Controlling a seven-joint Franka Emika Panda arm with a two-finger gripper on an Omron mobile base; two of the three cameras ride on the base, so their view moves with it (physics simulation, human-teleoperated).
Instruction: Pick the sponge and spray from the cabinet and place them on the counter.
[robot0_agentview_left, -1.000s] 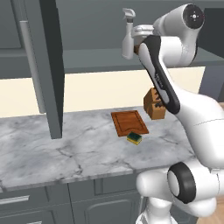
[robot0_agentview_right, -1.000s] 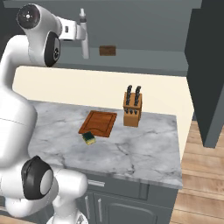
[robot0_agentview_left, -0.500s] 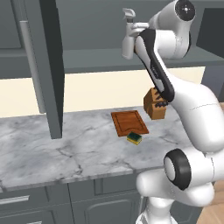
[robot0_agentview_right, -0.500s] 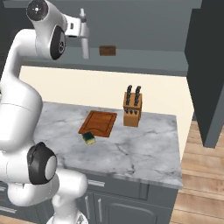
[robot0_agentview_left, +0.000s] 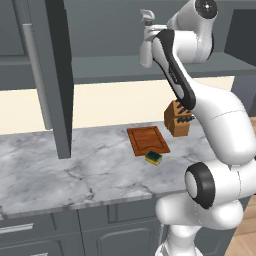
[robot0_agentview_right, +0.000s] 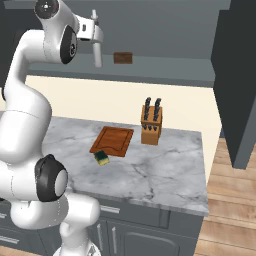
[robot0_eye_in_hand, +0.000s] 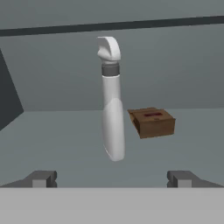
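The spray bottle (robot0_eye_in_hand: 112, 105) is slim, pale grey-white, with a dark collar under a white trigger nozzle; it stands upright on the grey shelf of the open cabinet (robot0_agentview_left: 55, 75), just left of a small brown box (robot0_eye_in_hand: 152, 122) in the hand view; the tool (robot0_eye_in_hand: 112, 178) faces it with fingertips (robot0_eye_in_hand: 41, 178) spread wide, holding nothing. The sponge (robot0_agentview_left: 154, 158), yellow under dark green, lies on the marble desk (robot0_agentview_left: 75, 170), touching the near corner of the wooden cutting board (robot0_agentview_left: 147, 140); the arm hides part of the knife block (robot0_agentview_left: 176, 120).
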